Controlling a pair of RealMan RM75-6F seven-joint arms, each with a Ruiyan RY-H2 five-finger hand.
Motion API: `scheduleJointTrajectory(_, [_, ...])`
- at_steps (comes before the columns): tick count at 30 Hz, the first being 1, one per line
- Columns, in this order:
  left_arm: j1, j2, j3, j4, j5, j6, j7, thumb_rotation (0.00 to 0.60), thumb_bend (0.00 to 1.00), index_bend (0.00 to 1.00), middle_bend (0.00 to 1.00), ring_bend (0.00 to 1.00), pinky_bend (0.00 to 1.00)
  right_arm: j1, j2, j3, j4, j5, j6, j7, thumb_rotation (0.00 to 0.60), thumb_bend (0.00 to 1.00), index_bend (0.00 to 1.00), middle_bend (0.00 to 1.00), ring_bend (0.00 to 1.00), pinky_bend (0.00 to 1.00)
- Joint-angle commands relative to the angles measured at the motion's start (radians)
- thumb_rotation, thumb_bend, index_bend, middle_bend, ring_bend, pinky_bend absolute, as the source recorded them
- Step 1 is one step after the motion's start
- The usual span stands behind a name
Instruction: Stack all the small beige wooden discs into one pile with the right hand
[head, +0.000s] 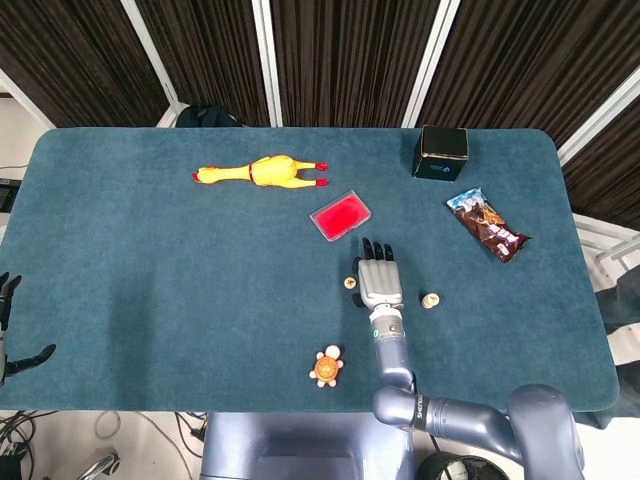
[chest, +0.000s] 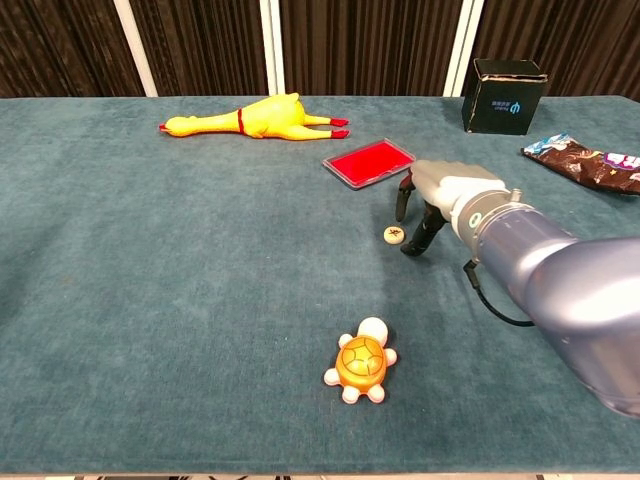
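One small beige disc (head: 349, 283) (chest: 394, 235) with a red mark lies on the blue table (head: 150, 260), just left of my right hand (head: 379, 281) (chest: 432, 192). That hand hovers palm down, fingers apart and hanging toward the cloth, with nothing in it. One dark fingertip (chest: 411, 245) stands on the table right beside the disc. A second beige disc piece (head: 430, 300) sits to the right of the hand; the chest view hides it behind my forearm. My left hand (head: 8, 330) hangs off the table's left edge, fingers spread and empty.
An orange toy turtle (head: 326, 366) (chest: 362, 363) lies near the front edge. A red flat case (head: 340, 216) (chest: 369, 162) is just beyond the hand. Farther off are a yellow rubber chicken (head: 262, 171), a black box (head: 441, 150) and a snack bag (head: 487, 224).
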Motion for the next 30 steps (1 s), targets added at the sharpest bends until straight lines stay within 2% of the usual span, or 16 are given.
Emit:
scheduleJointTrajectory(1, [0.0,0.0,0.0,0.0,0.0,0.0,0.001,0.6,0.03,0.08,0.0,0.0,0.0,0.001,-0.005,0.005,0.01,-0.002,-0.005,-0.002,0.6,0.31,0.45,0.0,0.0,0.0])
scheduleJointTrajectory(14, [0.001,0.0,-0.001,0.002,-0.001,0.001,-0.002,0.6,0.03,0.08,0.0,0.0,0.0,0.004,-0.028,0.028,0.047,-0.009,-0.026,-0.005,0.6,0.37,0.48,0.0,0.0,0.0])
scheduleJointTrajectory(30, [0.001,-0.001,-0.003,0.003,-0.002,0.003,-0.004,0.6,0.03,0.09,0.0,0.0,0.0,0.006,-0.049,0.044,0.078,-0.011,-0.044,-0.019,0.6,0.39,0.49,0.0,0.0,0.0])
